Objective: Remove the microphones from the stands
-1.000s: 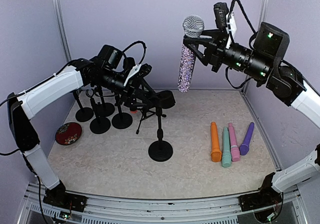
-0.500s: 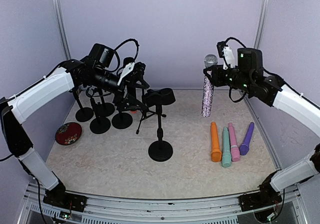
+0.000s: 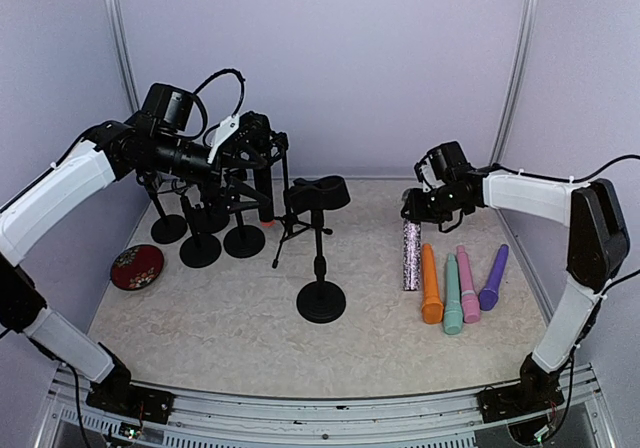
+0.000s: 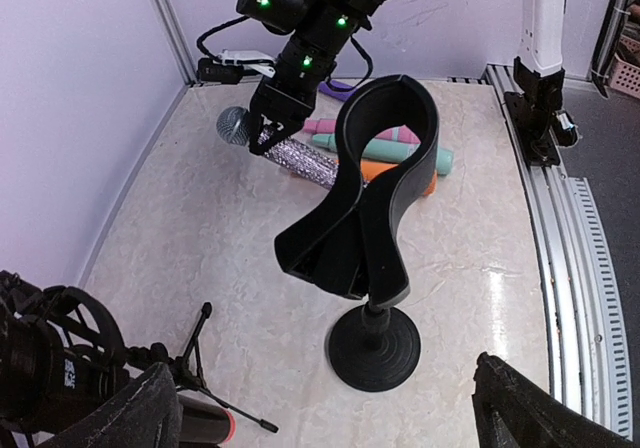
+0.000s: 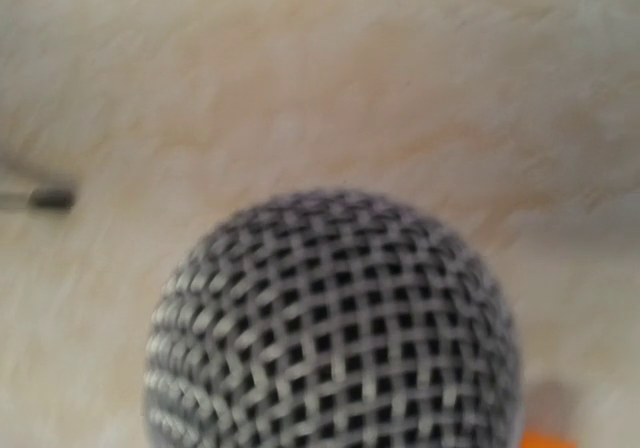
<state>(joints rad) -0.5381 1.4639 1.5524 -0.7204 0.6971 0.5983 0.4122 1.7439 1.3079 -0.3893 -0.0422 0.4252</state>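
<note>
The black desk stand [image 3: 320, 258] stands mid-table, its clip [image 4: 385, 158] empty. The glitter-covered microphone [image 3: 411, 258] hangs tilted just beside the orange microphone [image 3: 431, 286], tail low. The right gripper [image 3: 425, 208] pinches it just under the mesh grille [image 5: 330, 328]. The left gripper [image 3: 262, 153] is spread, holding nothing. The microphone looks rigid and top-heavy. Its textured body suits a grip, the dentable grille does not.

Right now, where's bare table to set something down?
Bare table runs along the near edge, below the red disc, centre stand and coloured microphones. A narrower gap lies between that stand and the glitter microphone. Crowded: the small stands back left.
</note>
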